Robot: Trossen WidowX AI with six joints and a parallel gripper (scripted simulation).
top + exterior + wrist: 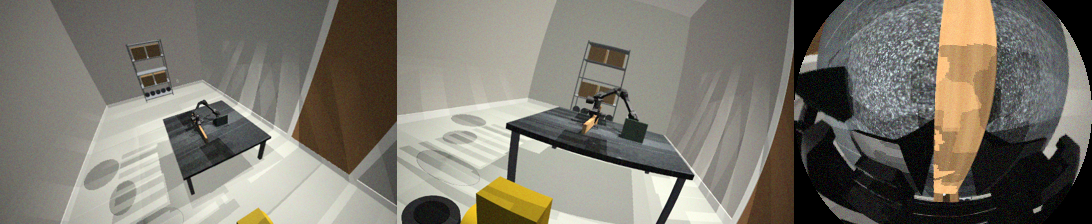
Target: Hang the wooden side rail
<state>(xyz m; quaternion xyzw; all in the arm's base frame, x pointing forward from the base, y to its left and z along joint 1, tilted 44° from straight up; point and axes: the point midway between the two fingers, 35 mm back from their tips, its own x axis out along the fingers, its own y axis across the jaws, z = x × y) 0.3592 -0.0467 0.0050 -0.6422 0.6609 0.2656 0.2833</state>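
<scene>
The wooden side rail (203, 132) (589, 124) (959, 95) is a long, light orange-brown bar. Its far end reaches toward the table's middle, low at the table top; exact contact is too small to tell. My gripper (198, 123) (597, 117) (951, 122) is shut on the rail, one finger on each side. A small upright wooden strip (600, 109) shows behind the gripper in the exterior view; it may be the headboard post. The hooks, pins and slot are hidden or too small to make out, so I cannot tell whether the hooks touch the pins.
A dark green-black box (221, 120) (634, 130) stands on the dark table (242, 133) (651, 153), beside the arm's base and right of the rail. A shelf rack with brown boxes stands far behind. A yellow block (255, 217) (515, 194) is in the foreground.
</scene>
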